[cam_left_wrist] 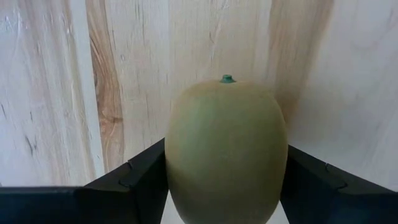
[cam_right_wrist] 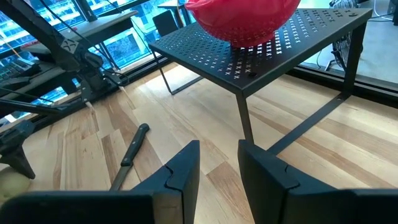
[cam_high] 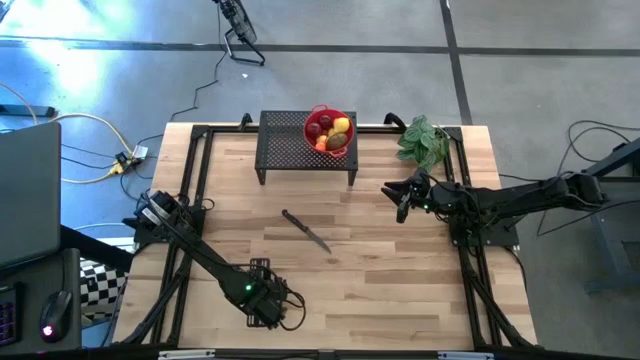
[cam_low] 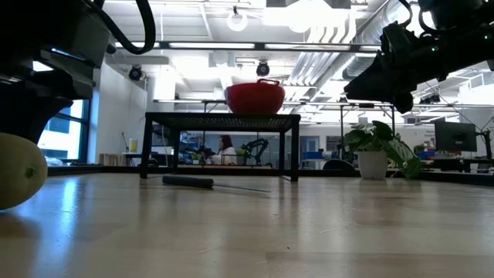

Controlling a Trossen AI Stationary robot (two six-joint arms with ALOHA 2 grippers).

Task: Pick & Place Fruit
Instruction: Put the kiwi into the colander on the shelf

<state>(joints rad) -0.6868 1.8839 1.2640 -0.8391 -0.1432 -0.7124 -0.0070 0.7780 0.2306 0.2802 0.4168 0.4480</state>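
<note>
A yellow-green kiwi (cam_left_wrist: pixel 227 149) lies on its side on the wooden table near its front left edge, and also shows as the kiwi (cam_low: pixel 19 170) in the low view. My left gripper (cam_high: pixel 268 305) stands over it, pointing down. A red bowl (cam_high: pixel 328 130) with a yellow lemon (cam_high: pixel 342 126) and dark red fruit (cam_high: pixel 318 127) rests on a black perforated rack (cam_high: pixel 285 145) at the far edge. My right gripper (cam_high: pixel 402 200) hangs above the table's right part, open with a narrow gap and nothing in it. My left gripper has one finger (cam_left_wrist: pixel 134 180) on each long side (cam_left_wrist: pixel 173 162) of the kiwi, pinching it across its width. The fingers come from above, pointing down. The kiwi lies level with its underside on the table and its stem end (cam_left_wrist: pixel 227 79) past the fingers.
A slim dark-handled knife (cam_high: pixel 306 231) lies mid-table. A green leafy plant (cam_high: pixel 424 142) stands at the far right beside the rack. Black frame rails run along the table's left and right sides. Bare wood lies between the knife and the front edge.
</note>
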